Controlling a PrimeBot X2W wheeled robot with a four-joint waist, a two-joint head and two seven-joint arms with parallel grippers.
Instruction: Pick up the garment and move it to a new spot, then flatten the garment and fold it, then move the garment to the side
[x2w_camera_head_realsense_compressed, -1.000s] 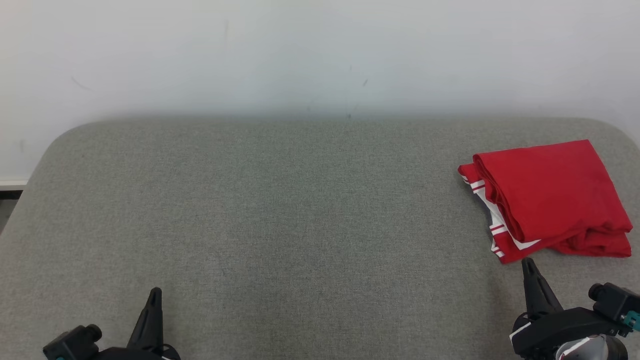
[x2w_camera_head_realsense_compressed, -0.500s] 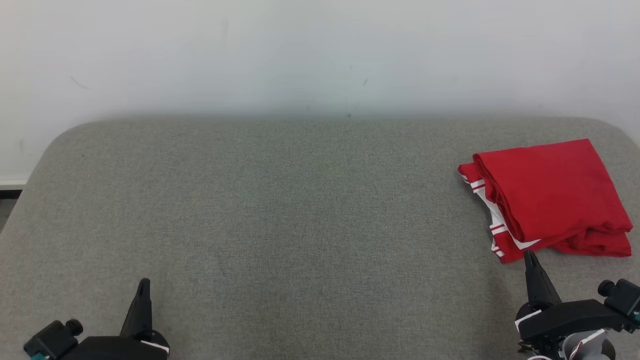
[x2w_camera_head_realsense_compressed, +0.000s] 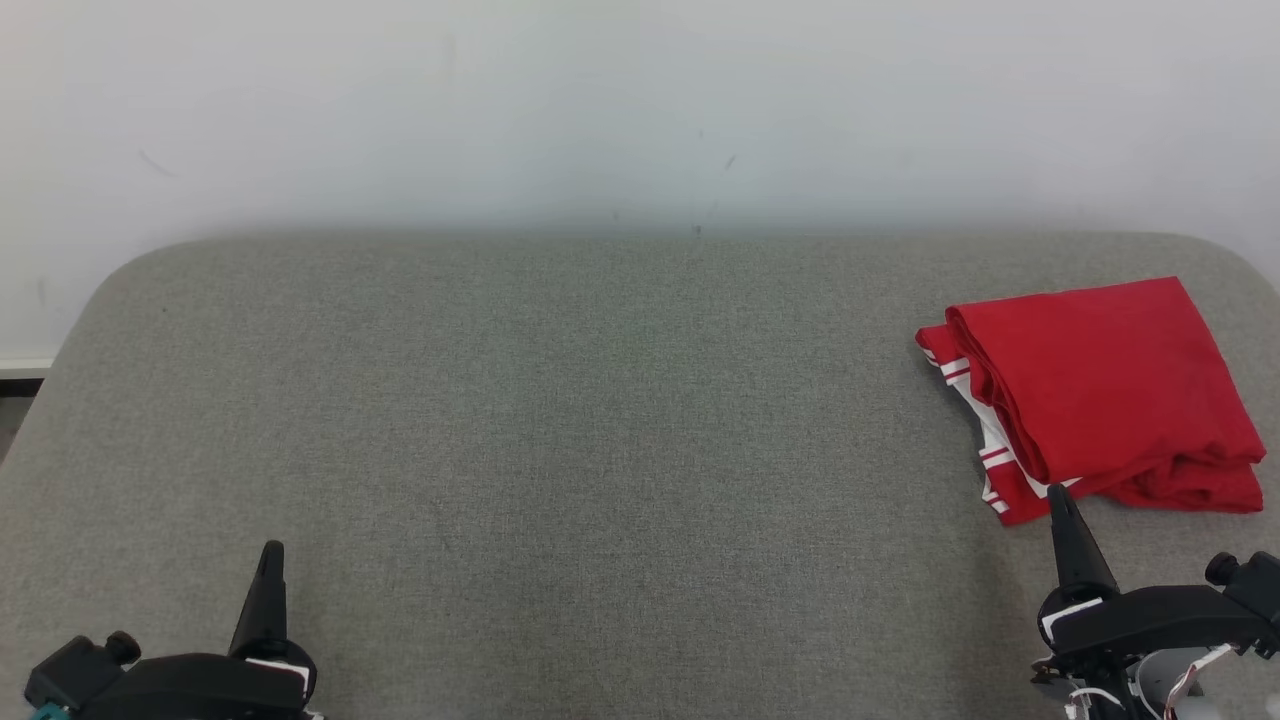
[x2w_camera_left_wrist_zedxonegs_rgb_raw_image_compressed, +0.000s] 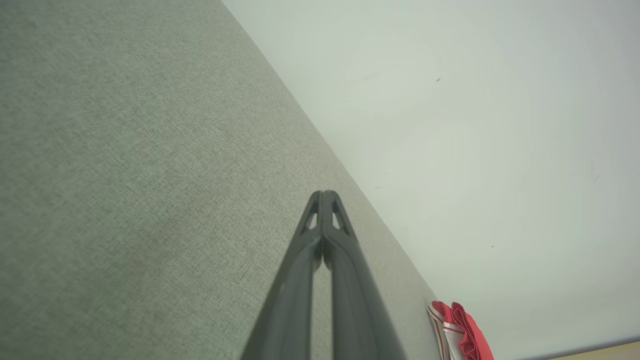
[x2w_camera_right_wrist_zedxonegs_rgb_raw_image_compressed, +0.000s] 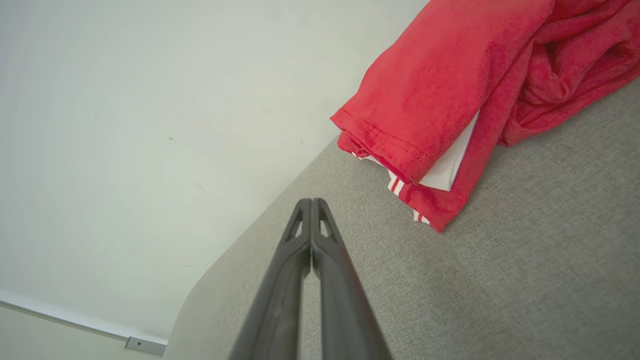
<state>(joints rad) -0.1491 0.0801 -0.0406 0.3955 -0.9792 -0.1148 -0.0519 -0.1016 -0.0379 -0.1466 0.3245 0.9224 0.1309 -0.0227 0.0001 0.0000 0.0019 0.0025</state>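
- The left gripper (x2w_camera_head_realsense_compressed: 271, 548) has been shifted toward the left edge of the head view and a little farther up it, in two small steps.
- Its dark body has been carried along and now lies closer to the lower left corner.
- The right gripper (x2w_camera_head_realsense_compressed: 1057, 490) has been raised up the head view toward the garment (x2w_camera_head_realsense_compressed: 1100, 385). A strip of grey table (x2w_camera_head_realsense_compressed: 600, 450) was earlier seen between fingertip and cloth. The tip is now seen against the garment's near edge.
- The right gripper's body has been moved up and slightly rightward, and white cabling (x2w_camera_head_realsense_compressed: 1195, 668) beneath it has been exposed.
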